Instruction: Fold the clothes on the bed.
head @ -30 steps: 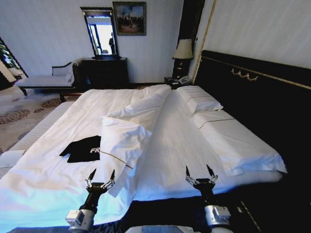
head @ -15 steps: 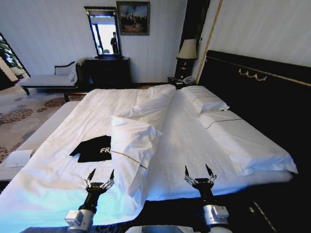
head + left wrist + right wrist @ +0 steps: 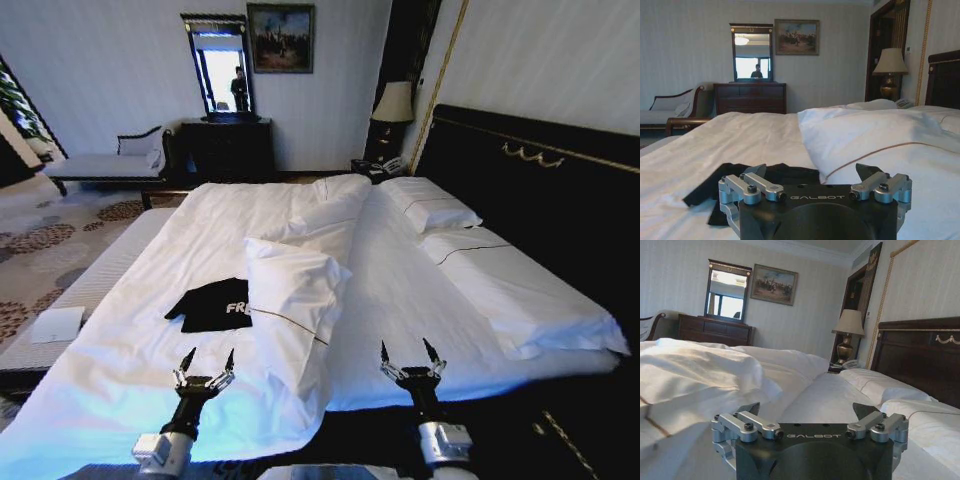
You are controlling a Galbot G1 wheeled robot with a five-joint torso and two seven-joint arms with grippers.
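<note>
Two grippers spread wide and holding nothing, low in the head view above the bed's (image 3: 150,300) near edge

The left gripper (image 3: 206,364) sits at lower left and the right gripper (image 3: 406,355) at lower right, both with fingers apart, touching no cloth. One black T-shirt (image 3: 215,303) lies flat on the white sheet left of centre, beyond the left gripper, its right side tucked under one loose white pillow (image 3: 292,300). Two more pillows (image 3: 440,213) lie at right along the dark headboard (image 3: 545,200). In the left wrist view the shirt (image 3: 782,175) shows just past the open fingers (image 3: 756,184)
</note>
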